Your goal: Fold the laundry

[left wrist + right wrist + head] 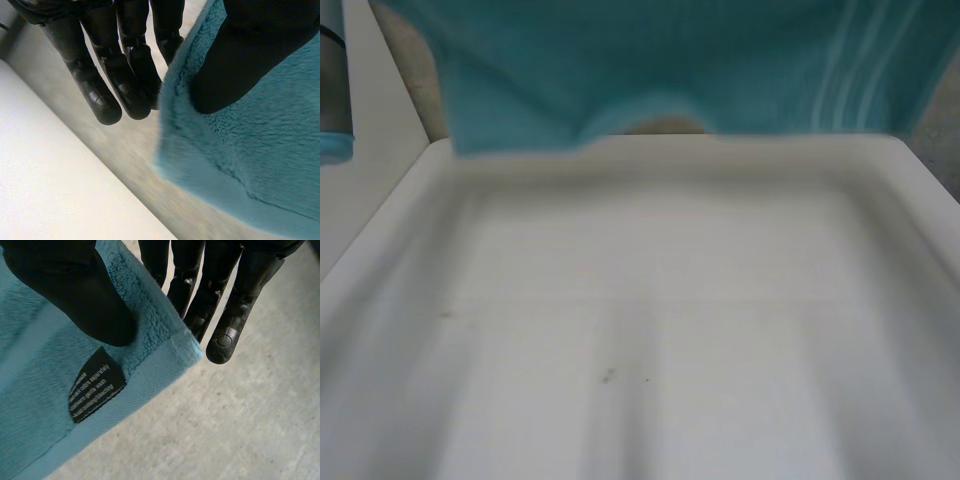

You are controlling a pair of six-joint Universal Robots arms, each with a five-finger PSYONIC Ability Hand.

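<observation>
The task looks to be at its beginning. The towel (670, 60), a blue-green one with some paler stripes (850, 70) near one side, is held up spread wide in the air, and its lower edge hangs high above the counter. I see no fold in it, so I judge that all the folding is left to do: to lay it flat on the counter, to bring one half over the other, and to smooth it.

The left hand (95, 95) is clamped on one edge of the towel. Its thumb (235, 65) presses on the fluffy face, and the fingers are straight on the other side of the edge. The right hand (220, 305) holds a corner in the same way, with the thumb (75, 290) on the cloth just above a small black label (95, 390) and the fingers behind the corner.

The counter is white and smooth, with a raised rim around it and a few small dark specks in the middle. Nothing lies on it. Behind both hands there is a grey speckled wall. Part of the left arm (332, 90) stands beside the counter.
</observation>
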